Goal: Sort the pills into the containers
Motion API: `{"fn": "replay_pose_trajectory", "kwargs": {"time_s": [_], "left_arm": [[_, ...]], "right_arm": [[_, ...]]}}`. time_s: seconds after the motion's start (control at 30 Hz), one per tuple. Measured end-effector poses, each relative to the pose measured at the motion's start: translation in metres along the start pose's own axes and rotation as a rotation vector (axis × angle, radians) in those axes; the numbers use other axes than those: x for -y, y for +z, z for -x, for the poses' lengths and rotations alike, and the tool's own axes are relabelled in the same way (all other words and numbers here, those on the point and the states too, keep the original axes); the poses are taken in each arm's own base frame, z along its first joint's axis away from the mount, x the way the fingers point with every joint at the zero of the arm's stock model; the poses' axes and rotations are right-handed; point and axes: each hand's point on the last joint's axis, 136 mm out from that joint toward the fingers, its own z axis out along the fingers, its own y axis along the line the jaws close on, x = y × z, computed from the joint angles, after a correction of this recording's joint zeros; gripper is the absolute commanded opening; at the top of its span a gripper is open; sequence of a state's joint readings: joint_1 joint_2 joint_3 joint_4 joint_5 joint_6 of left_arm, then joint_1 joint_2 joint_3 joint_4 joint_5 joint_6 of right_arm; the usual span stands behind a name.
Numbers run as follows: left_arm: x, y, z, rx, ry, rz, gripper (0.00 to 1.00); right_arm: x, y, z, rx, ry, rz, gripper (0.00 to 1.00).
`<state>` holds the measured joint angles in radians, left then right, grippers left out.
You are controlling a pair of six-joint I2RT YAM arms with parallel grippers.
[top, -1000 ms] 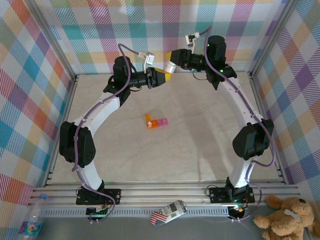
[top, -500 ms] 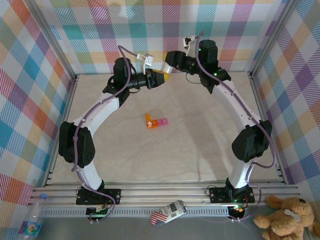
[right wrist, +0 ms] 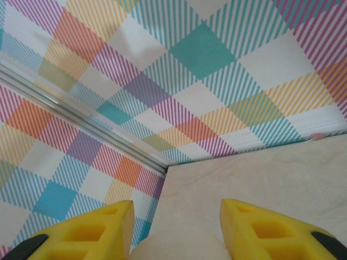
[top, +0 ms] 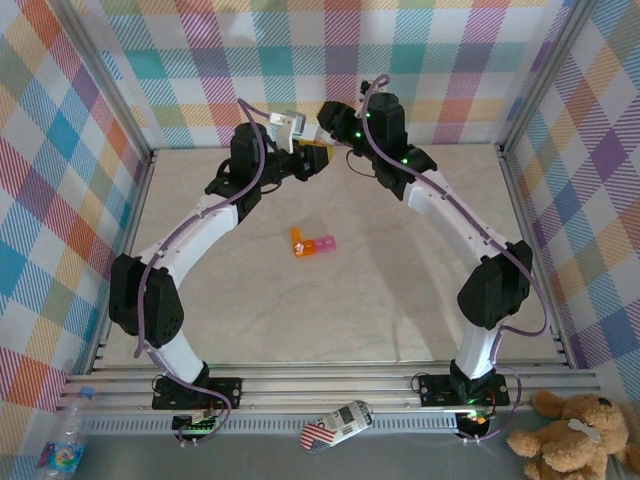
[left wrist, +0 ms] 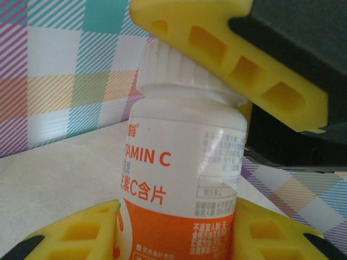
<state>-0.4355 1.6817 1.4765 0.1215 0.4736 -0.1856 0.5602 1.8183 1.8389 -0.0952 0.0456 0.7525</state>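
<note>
- The table (top: 400,290) lies well below both my grippers. Anything I drop from here falls onto it and may bounce or roll away.
- My left gripper (left wrist: 176,227) is clamped part-way closed on the lower body of the bottle (left wrist: 184,162), one yellow finger on each side. If that hold is too light, a twist from above could turn the whole bottle in my fingers instead of loosening anything.
- My right gripper (right wrist: 176,227) comes in from above the bottle, closed narrowly around the white cap (left wrist: 179,67). One of its fingers (left wrist: 227,54) lies slanted across the cap's ribbed side. I judge that slant a risk, because a skewed grip may slip off the ribs or jam the thread.
- The containers (top: 312,243) sit on the table below my grippers and nearer my bases, well apart from the bottle. When the cap comes free, the open mouth will be far from them, so any tilt could scatter pills onto the table.
- I cannot see the pills themselves, so I cannot judge how full the bottle is, and a sudden release could jolt some out.
</note>
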Motion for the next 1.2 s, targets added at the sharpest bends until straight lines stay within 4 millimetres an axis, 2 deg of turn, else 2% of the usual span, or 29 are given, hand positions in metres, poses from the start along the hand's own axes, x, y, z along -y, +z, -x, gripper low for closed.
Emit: {"fn": "replay_pose_trajectory", "kwargs": {"time_s": [0.1, 0.2, 0.33, 0.4, 0.63, 0.77, 1.03, 1.2], "left_arm": [[-0.001, 0.0, -0.001, -0.001, -0.002, 0.006, 0.0], [-0.001, 0.001, 0.006, 0.026, 0.002, 0.006, 0.0], [-0.004, 0.0, 0.016, 0.066, -0.008, -0.001, 0.0], [-0.006, 0.0, 0.017, 0.072, -0.019, -0.015, 0.0], [-0.012, 0.002, 0.013, 0.046, -0.072, -0.092, 0.0], [-0.004, 0.005, 0.009, 0.017, -0.099, -0.175, 0.0], [0.019, 0.002, 0.007, -0.03, -0.122, -0.313, 0.0], [0.025, 0.0, 0.005, -0.046, -0.128, -0.352, 0.0]], "right_arm": [[0.001, 0.0, 0.0, 0.002, -0.001, -0.009, 0.51], [-0.004, -0.001, -0.007, -0.046, 0.005, 0.009, 0.7], [-0.009, -0.005, -0.018, -0.133, 0.009, 0.055, 0.84], [-0.005, -0.008, -0.018, -0.164, 0.01, 0.069, 0.89], [0.024, -0.038, 0.017, -0.175, 0.022, 0.103, 0.91], [0.031, -0.048, 0.034, -0.179, 0.01, 0.17, 0.9], [0.001, -0.045, 0.023, -0.287, -0.024, 0.368, 0.86], [-0.004, -0.038, 0.014, -0.335, -0.024, 0.415, 0.81]]}}
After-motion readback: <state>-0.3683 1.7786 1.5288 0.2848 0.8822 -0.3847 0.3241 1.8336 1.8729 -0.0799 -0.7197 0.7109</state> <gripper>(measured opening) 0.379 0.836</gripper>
